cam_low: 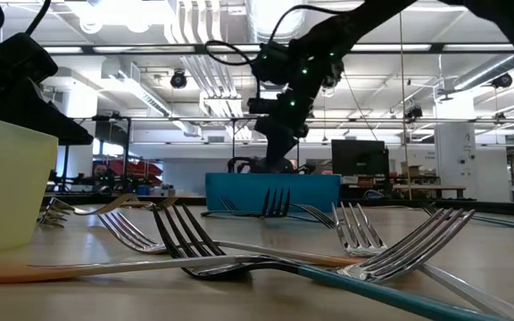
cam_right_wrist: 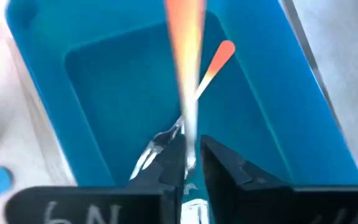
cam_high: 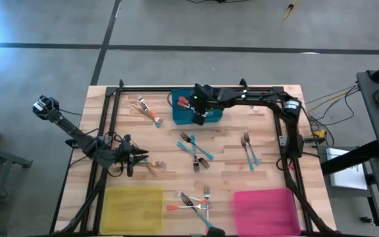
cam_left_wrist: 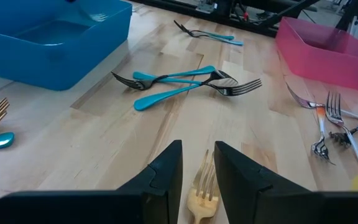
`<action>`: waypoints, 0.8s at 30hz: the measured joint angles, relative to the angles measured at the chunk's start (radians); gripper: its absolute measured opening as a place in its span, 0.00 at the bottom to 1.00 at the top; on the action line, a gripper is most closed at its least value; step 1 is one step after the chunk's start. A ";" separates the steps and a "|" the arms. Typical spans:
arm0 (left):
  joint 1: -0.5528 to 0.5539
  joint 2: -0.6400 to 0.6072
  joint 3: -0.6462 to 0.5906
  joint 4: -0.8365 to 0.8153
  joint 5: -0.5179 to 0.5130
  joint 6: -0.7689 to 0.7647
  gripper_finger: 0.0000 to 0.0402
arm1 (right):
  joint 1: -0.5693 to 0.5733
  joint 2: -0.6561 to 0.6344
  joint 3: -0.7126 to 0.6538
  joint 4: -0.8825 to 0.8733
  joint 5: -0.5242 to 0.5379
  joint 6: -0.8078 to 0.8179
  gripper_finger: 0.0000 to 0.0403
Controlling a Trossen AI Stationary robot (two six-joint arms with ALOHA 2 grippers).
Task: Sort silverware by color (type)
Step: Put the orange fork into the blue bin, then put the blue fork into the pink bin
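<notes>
Right wrist view: the right gripper (cam_right_wrist: 190,163) hangs over the blue bin (cam_right_wrist: 303,106), jaws narrow around a red-orange fork (cam_right_wrist: 188,74); loosening, it may snag. Left gripper (cam_left_wrist: 198,169), jaws narrow, hovers short of and above a gold fork (cam_left_wrist: 202,198) on the surface.

A blue bin (cam_right_wrist: 104,93) is showing under the black right pincer (cam_right_wrist: 191,165), with a red-orange-handled, silver-headed fork (cam_right_wrist: 188,81) between its fingers and another (cam_right_wrist: 213,59) lying beyond. A pale gold fork (cam_left_wrist: 202,190) is lying below and beyond the black left pincer's (cam_left_wrist: 199,168) fingers on the light wood surface (cam_left_wrist: 229,130). Ahead, teal-handled forks (cam_left_wrist: 179,84) are crossing, a pink bin (cam_left_wrist: 325,50) beyond them.
</notes>
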 joint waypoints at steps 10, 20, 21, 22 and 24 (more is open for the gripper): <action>0.000 0.001 0.000 0.000 0.000 0.000 0.19 | 0.001 0.026 0.298 -0.655 -0.013 0.271 0.30; 0.000 0.001 0.000 0.000 0.000 0.000 0.19 | 0.096 -0.073 0.184 -0.936 -0.091 0.470 0.26; 0.000 0.000 0.000 0.000 0.000 0.000 0.19 | 0.110 -0.089 0.151 -0.934 -0.092 0.481 0.25; 0.000 0.000 0.000 0.000 0.000 0.000 0.19 | 0.127 -0.102 0.116 -0.934 -0.094 0.497 0.25; 0.000 0.000 0.000 0.000 0.000 0.000 0.19 | 0.157 -0.131 0.040 -0.929 -0.097 0.521 0.24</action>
